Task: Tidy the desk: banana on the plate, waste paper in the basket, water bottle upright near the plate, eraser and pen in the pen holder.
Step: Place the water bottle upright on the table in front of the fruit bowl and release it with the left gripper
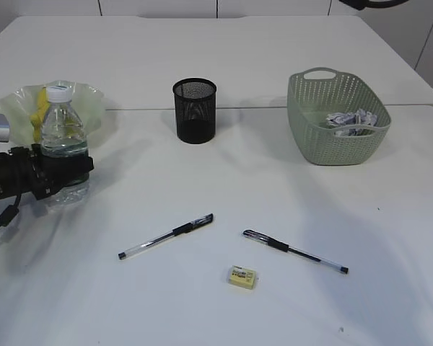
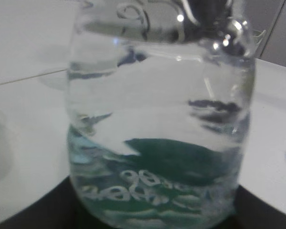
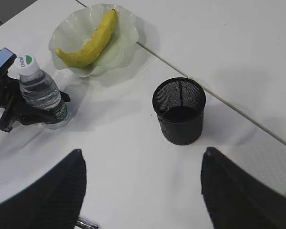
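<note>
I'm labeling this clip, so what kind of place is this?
Probably a desk set up in a lab or office: a plain white desk, a black mesh pen holder, loose pens, and an eraser.

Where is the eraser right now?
In the exterior view the eraser lies on the desk at front centre, just below the gap between the two pens, touching neither.

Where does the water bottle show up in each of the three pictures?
Exterior view: the water bottle stands upright at far left, in front of the plate, with the left gripper around it.
Left wrist view: the bottle fills nearly the whole picture, seen close up.
Right wrist view: it stands at left, below the plate.
Shared landmark: the plate, behind the bottle in the exterior and right wrist views.
</note>
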Motion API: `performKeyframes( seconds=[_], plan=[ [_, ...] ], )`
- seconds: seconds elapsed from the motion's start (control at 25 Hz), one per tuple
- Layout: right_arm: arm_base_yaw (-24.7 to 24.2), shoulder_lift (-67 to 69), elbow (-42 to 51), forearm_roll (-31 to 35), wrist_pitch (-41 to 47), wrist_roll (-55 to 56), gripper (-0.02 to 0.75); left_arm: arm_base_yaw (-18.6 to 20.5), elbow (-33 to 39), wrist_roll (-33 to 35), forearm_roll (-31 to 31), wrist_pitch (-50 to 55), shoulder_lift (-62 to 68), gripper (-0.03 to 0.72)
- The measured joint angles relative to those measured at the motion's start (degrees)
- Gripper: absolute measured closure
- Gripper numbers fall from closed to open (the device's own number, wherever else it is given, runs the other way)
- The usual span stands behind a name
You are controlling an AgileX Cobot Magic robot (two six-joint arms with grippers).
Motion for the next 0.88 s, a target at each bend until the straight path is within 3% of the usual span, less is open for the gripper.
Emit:
performKeyframes(
  seconds=[0.88],
  plan=[
    [0.00,0.00,0.00,0.24,0.00,-0.60,0.181,0.00,-0.56,0.74,-0.22,0.08,0.13,0.315]
  ],
)
